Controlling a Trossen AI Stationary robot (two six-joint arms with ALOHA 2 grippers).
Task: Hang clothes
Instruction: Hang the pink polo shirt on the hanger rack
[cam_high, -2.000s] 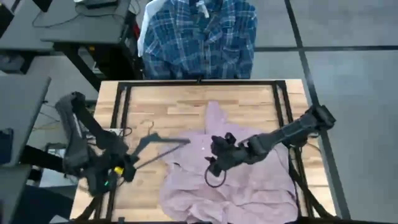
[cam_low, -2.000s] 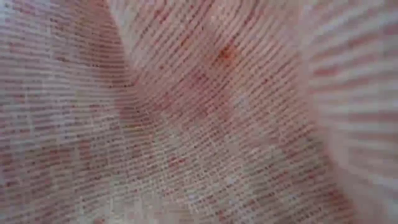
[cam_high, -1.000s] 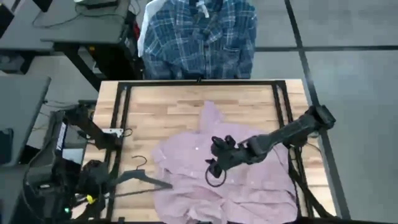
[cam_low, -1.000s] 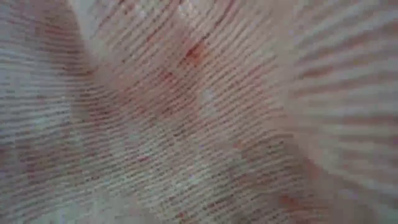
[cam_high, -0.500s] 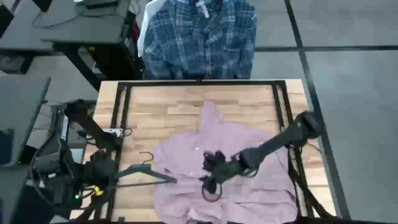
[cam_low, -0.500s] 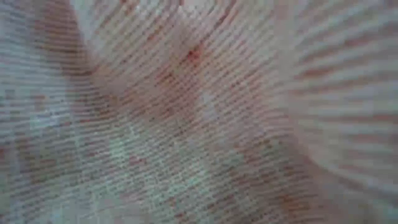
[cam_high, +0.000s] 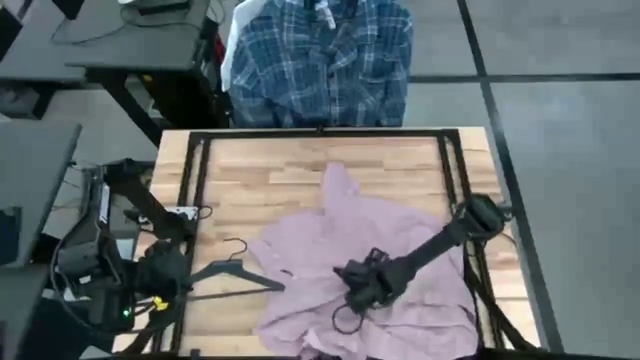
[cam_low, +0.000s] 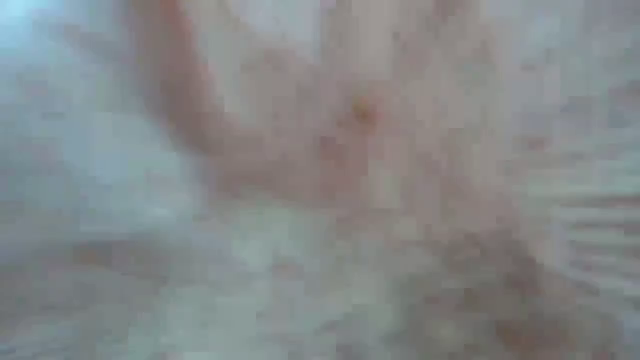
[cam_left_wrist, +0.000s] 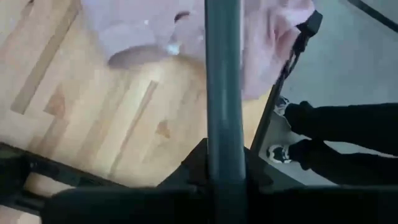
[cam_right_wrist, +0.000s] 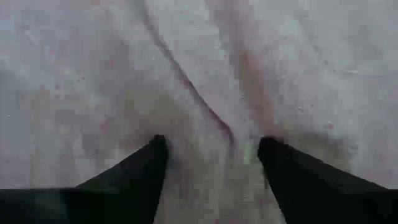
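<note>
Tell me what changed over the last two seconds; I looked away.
The left pincer pulled the hanger back off the pink shirt toward the table's left edge. The right pincer, open, dropped onto the shirt's near part. The plaid shirt stayed hanging.

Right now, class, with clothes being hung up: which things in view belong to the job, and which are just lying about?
Job:
pink shirt, on table
plaid shirt, hung beyond table
hanger, in left gripper
right gripper, open on pink shirt

Lying about:
desk
person's legs
</note>
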